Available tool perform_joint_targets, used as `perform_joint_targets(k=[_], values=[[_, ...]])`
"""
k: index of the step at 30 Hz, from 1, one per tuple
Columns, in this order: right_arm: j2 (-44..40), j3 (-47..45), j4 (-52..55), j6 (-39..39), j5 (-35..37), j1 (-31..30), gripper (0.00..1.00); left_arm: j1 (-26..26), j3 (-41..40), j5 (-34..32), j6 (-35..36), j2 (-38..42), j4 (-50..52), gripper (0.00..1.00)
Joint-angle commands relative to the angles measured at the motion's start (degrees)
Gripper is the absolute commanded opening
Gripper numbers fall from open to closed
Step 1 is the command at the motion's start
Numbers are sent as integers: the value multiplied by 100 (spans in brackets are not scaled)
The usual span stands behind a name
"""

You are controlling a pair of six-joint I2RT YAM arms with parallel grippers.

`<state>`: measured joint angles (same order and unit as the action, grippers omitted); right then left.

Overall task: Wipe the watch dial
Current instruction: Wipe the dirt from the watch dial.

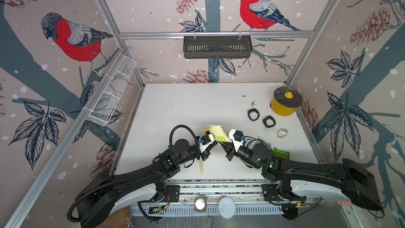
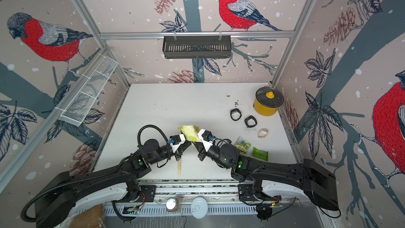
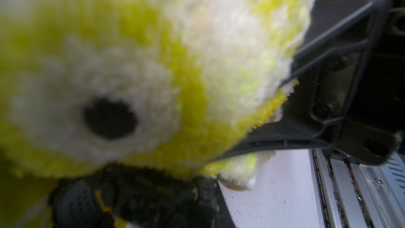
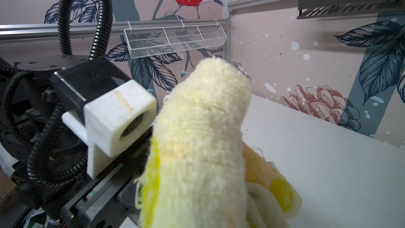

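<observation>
Top views, left to right from the cloth [image 1: 213, 130]: left gripper [image 1: 215, 143], touching its left edge, clenched on cloth; right gripper [image 1: 221, 144], touching its right edge, clenched on cloth; yellow pot [image 1: 285, 106], well to its right. Watch: judged light, rigid case, limp strap, scratch-prone dial. Hold by case sides or strap, dial exposed.
</observation>
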<state>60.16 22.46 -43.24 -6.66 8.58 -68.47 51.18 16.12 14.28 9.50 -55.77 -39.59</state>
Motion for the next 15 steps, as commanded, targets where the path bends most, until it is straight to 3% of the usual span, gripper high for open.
perform_joint_targets(k=[1,9,15], values=[[-136,-52,1012,-59,-186,27,4,-4,33,-59,79,24,-1213,0],[-593,364,365,-188,-200,724,4,-5,-70,345,90,-188,-1261,0],[-95,688,164,66,-437,964,4,-3,-52,395,54,-189,-1238,0]])
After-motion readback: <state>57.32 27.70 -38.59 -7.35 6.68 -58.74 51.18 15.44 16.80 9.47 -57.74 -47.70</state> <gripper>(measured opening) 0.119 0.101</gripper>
